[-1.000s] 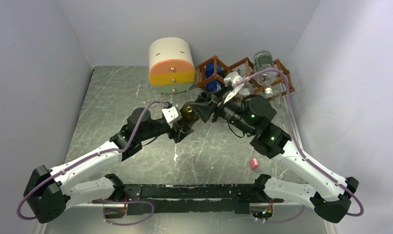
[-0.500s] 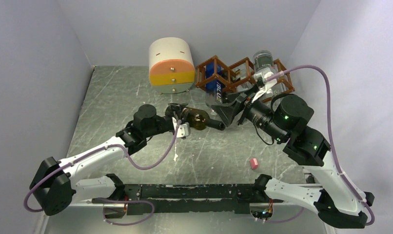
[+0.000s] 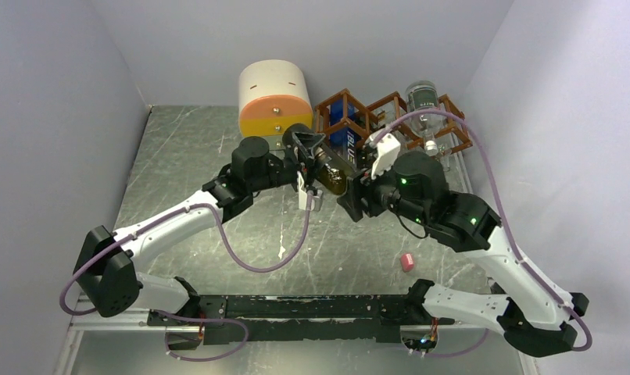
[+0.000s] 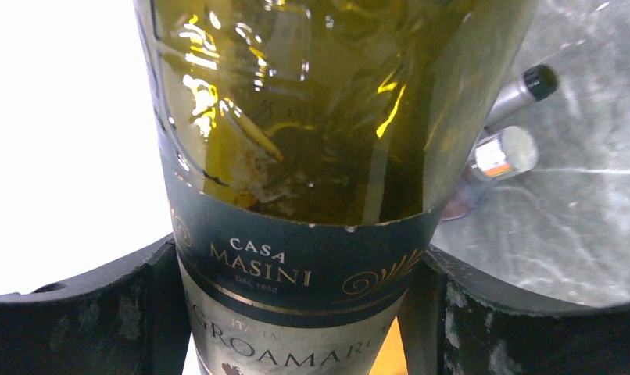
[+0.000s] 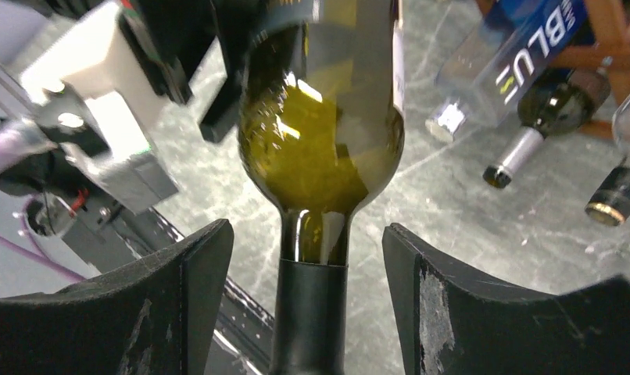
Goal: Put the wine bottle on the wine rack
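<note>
Olive-green glass, the wine bottle (image 3: 333, 173) hung tilted above the table just in front of the wine rack (image 3: 327, 104), not in any cell. The left gripper (image 4: 296, 312) clamped its labelled body. The right gripper (image 5: 308, 250) stood spread around the neck, both fingers clear of it.

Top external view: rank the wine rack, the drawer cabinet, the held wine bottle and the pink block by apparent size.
1. wine rack, widest spread
2. drawer cabinet
3. wine bottle, partly covered
4. pink block, by far the smallest
</note>
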You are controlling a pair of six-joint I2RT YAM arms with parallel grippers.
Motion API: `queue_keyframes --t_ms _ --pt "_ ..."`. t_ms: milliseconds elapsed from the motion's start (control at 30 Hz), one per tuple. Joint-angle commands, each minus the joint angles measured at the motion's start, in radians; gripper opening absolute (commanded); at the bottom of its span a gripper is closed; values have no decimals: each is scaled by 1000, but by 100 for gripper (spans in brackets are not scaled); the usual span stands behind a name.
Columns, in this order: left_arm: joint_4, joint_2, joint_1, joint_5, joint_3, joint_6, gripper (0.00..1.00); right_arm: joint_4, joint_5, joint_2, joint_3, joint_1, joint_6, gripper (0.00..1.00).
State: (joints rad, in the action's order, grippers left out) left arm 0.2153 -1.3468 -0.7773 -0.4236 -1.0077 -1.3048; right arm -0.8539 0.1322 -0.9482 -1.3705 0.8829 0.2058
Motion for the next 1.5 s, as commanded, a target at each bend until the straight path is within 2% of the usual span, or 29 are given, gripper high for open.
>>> queue_keyframes --t_ms 0,100,333,700,767,833,933,1000,1067,1133,1167,1267,1467 --pt "-4 12 -6 -55 -97 -194 7 -71 -15 11 50 3 0 74" --pt "-34 22 -7 -88 -94 -217 7 -38 -26 44 110 2 5 73" --pt "32 31 -22 -53 -57 -230 7 -12 -15 11 104 3 26 69" --pt "145 22 -27 5 -33 -216 7 54 21 -61 109 3 49 48" --pt "160 18 -27 19 -36 -199 7 66 27 -73 111 2 54 42" --pt "163 16 -27 31 -44 -171 7 72 39 -85 110 3 55 31" --pt "127 15 -27 46 -69 -107 8 73 69 -97 108 3 59 3" --pt "120 18 -28 53 -72 -78 18 87 97 -93 112 3 65 0" --pt "125 22 -27 57 -59 -57 45 108 123 -81 114 3 70 0" --pt "112 21 -27 69 -50 -43 99 131 147 -72 113 3 72 0" --pt "88 19 -27 76 -51 -39 95 146 162 -67 110 2 75 0" --pt "18 15 -27 98 -56 -46 95 173 209 -58 100 1 80 0" --pt "17 43 -27 116 -15 -9 95 220 371 -50 80 1 90 0"
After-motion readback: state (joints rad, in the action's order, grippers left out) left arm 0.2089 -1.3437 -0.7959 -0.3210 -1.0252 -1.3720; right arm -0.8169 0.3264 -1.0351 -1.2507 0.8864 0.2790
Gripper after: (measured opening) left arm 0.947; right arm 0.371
